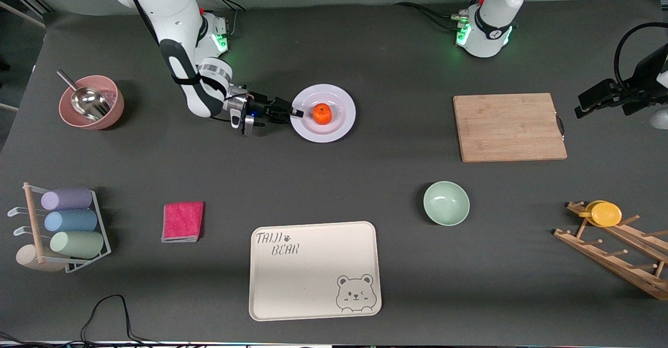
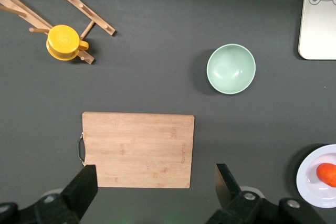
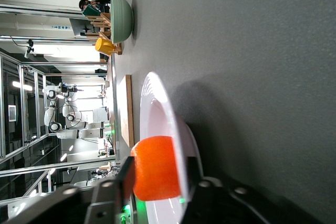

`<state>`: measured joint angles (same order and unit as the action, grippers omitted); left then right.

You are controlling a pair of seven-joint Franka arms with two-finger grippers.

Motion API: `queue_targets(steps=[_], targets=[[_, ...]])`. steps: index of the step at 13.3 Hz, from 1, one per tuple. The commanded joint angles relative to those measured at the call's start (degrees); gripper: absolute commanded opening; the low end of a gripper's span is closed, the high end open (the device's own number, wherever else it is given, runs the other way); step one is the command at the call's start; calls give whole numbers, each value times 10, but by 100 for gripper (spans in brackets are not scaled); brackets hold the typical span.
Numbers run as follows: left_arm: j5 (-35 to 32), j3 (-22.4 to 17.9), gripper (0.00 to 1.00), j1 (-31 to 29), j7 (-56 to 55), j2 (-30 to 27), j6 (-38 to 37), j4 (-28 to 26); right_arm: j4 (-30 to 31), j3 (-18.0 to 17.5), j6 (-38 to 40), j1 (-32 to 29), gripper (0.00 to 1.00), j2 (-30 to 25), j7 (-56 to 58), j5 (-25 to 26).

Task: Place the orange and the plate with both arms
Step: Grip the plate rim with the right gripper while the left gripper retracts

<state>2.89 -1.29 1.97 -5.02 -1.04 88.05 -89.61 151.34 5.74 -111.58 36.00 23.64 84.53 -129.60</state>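
Front view: small round bright-orange orange [image 1: 322,114] already sits in the centre of the round glossy lavender-white plate [image 1: 342,100], and the right gripper [image 1: 293,112] is closing on the plate's rim, so the orange looks placed and the plate not yet moved; one of each.

Left wrist view: left gripper [image 2: 155,182] hangs spread and empty over one rectangular bamboo cutting board [image 2: 138,149], waiting.

Right wrist view: fingers straddle the rim, orange just ahead.
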Motion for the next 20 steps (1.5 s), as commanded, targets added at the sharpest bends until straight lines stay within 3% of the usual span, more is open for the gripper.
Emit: queue_targets(steps=[1, 6, 10, 14, 17, 20], targets=[[-3, -15, 100, 16, 11, 27, -6, 46, -8, 2, 15, 13, 0, 16, 16, -21], [-24, 2, 100, 12, 7, 14, 5, 12, -11, 3, 56, 7, 0, 39, 15, -20], [-24, 1, 100, 12, 10, 12, 5, 8, -13, 4, 58, -21, 0, 21, -8, -2], [-23, 2, 100, 3, 10, 10, 3, 8, -24, 14, 58, -50, 0, -31, -97, 61], [-23, 31, 100, -23, 10, 12, 6, 8, -46, 25, 58, -86, 0, -92, -197, 133], [-23, 31, 100, -21, 11, 10, 1, 8, -100, 66, 58, -87, 0, -127, -282, 202]])
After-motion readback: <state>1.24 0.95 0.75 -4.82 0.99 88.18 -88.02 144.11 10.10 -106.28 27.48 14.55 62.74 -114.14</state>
